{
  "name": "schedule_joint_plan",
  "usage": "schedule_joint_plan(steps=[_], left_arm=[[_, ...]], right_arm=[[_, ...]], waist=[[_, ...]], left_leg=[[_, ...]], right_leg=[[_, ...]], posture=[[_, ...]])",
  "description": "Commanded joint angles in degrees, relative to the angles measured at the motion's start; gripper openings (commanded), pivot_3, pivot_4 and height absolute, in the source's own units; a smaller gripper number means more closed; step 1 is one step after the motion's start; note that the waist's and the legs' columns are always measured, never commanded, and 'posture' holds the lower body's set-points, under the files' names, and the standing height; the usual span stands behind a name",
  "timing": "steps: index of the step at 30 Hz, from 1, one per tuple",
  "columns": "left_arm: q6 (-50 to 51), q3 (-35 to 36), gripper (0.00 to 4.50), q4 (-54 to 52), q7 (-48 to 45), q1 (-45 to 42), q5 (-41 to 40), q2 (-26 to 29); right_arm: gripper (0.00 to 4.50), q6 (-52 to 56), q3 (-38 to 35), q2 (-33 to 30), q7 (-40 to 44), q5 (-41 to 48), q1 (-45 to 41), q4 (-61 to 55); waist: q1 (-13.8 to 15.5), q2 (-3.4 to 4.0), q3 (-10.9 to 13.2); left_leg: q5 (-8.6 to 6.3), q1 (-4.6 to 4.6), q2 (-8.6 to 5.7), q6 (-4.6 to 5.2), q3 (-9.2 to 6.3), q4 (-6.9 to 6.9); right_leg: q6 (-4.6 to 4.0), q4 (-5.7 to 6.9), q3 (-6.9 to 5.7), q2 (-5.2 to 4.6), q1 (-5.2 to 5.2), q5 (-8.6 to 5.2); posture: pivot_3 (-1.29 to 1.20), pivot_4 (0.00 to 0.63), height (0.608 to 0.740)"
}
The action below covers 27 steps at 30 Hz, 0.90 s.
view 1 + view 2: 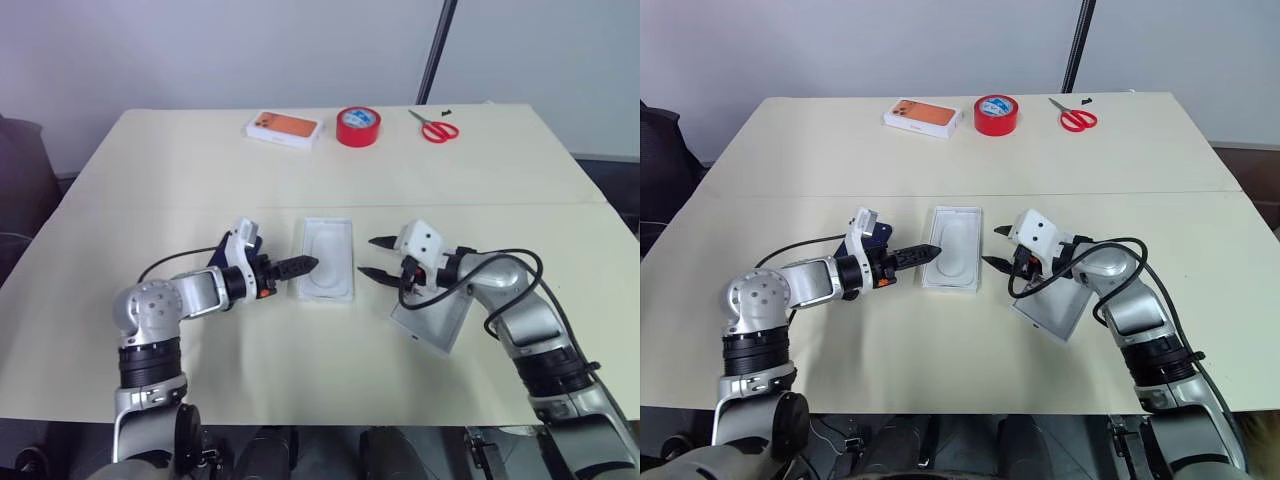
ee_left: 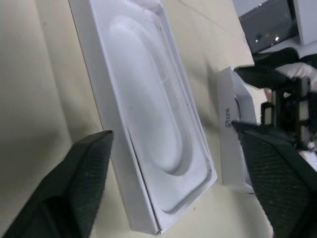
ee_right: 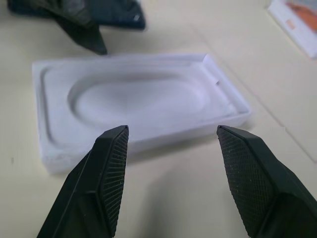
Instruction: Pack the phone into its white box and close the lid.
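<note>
Left eye view: the white box (image 1: 327, 258) lies empty between both grippers. The phone (image 1: 240, 247) rests just left of the box, partly hidden behind the left gripper (image 1: 300, 266), whose fingers stand apart, holding nothing. The right gripper (image 1: 378, 258) — also spread, empty — hovers right of the box, above the lid (image 1: 432, 318). The phone looks glossy, thin and probably slippery — best pinched across its long edges.

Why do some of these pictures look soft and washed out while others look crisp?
Left wrist view: the white box sits very close, pale and soft, and the gripper's fingers are blurred. Right wrist view: the finger ridges are sharp, while the phone behind is out of focus. Head views: even light, soft shadows, a mild sheen on the table.
</note>
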Motion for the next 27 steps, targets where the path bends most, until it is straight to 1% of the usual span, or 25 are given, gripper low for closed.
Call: schedule_joint_plan(steps=[1, 4, 5, 9, 12, 20, 22, 27], left_arm=[[-16.4, -5.4, 4.36, -4.9, -8.7, 3.0, 8.5, 6.8], [-26.9, -5.9, 4.36, -3.3, -13.5, 6.0, 13.0, 10.6], [-28.7, -5.5, 4.36, -2.6, -14.3, 6.6, 13.5, 11.3], [-31.9, -4.0, 4.36, 0.1, -16.5, 8.0, 14.7, 13.7], [-34.8, -2.7, 4.36, 1.0, -16.7, 8.5, 15.5, 14.8], [-35.4, -2.2, 4.36, 0.9, -16.2, 9.9, 15.6, 15.3], [-35.2, -2.2, 4.36, 0.8, -16.1, 10.2, 15.5, 15.3], [-31.2, 1.4, 4.36, 5.0, -14.7, 9.4, 13.4, 16.0]], right_arm=[[1.70, 0.3, -0.1, 2.5, -1.2, 1.3, -2.3, -2.7], [0.12, 0.1, 2.9, 6.3, -3.6, -0.7, -3.3, -2.2], [0.05, 0.0, 4.1, 7.0, -4.0, -1.8, -3.5, -1.9], [0.05, 0.0, 9.8, 8.4, -5.0, -7.1, -3.8, 0.2], [0.05, -1.3, 14.2, 7.6, -4.9, -12.3, -4.3, 3.6], [0.05, -5.6, 17.1, 7.5, -7.0, -19.5, -8.8, 14.2], [0.05, -6.2, 17.0, 8.3, -7.7, -20.2, -9.5, 16.4], [0.05, -3.6, 11.5, 11.1, -6.4, -13.5, -9.5, 13.6]], waist=[[0.0, 0.02, 0.0], [0.1, 0.04, 0.0], [0.2, 0.05, 0.0], [0.6, 0.04, 0.0], [0.5, 0.04, 0.0], [0.1, 0.05, 0.0], [0.0, 0.04, 0.0], [0.0, 0.04, 0.0]], left_leg=[[0.01, 0.00, 0.00, -0.02, -0.01, -0.01], [0.01, 0.01, 0.01, -0.02, -0.01, -0.05], [0.01, 0.00, 0.03, -0.02, -0.01, -0.05], [0.01, -0.10, 0.01, -0.02, -0.06, -0.03], [0.01, -0.18, 0.00, -0.02, -0.07, -0.01], [0.02, -0.17, 0.00, -0.03, -0.07, -0.01], [0.03, -0.17, 0.01, -0.04, -0.07, 0.01], [0.04, -0.16, 0.03, -0.06, -0.07, 0.02]], right_leg=[[0.00, -0.01, 0.00, 0.00, 0.00, 0.00], [-0.01, -0.03, 0.00, -0.01, -0.01, 0.00], [-0.01, -0.03, 0.01, -0.01, -0.03, 0.00], [-0.01, -0.03, 0.01, -0.06, -0.11, 0.00], [-0.01, -0.02, 0.00, -0.07, -0.19, 0.00], [-0.01, 0.07, 0.00, -0.03, -0.23, 0.00], [-0.01, 0.08, 0.00, -0.03, -0.23, 0.00], [-0.01, 0.10, 0.00, -0.03, -0.22, 0.00]], posture=[[0.00, 0.150, 0.740], [0.00, 0.150, 0.740], [0.00, 0.150, 0.740], [0.00, 0.150, 0.740], [0.00, 0.150, 0.740], [0.00, 0.150, 0.740], [0.00, 0.150, 0.740], [0.00, 0.150, 0.740]])
